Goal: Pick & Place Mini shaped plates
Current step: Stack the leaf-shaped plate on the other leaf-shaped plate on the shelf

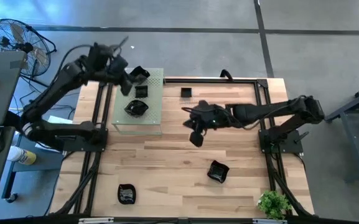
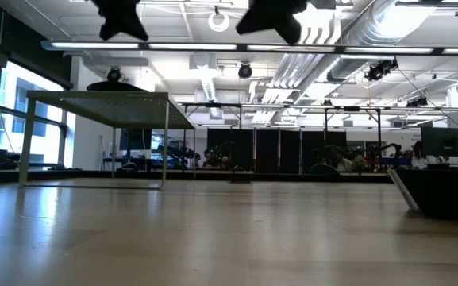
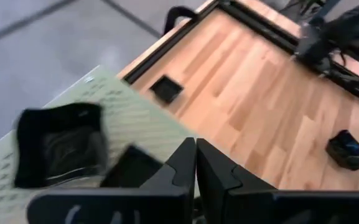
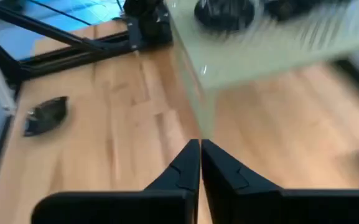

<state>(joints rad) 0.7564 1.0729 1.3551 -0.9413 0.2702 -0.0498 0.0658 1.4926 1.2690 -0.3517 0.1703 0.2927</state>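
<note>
Six mini shaped plates counted from above: three on pale green perforated board (image 1: 156, 118) — one (image 1: 139, 75), one (image 1: 141, 91), wavy one (image 1: 136, 108); three on bare counter (image 1: 167, 168) — small square (image 1: 186, 93) near far edge, one (image 1: 218, 172) right of centre, one (image 1: 126, 194) near front-left. Left tool (image 3: 196, 163) above board, fingers pressed together, empty. Right tool (image 4: 200, 163) over counter centre, fingers together, empty. Small plant (image 1: 273, 203) at front-right corner; fan (image 1: 14, 38) on floor beyond.
</note>
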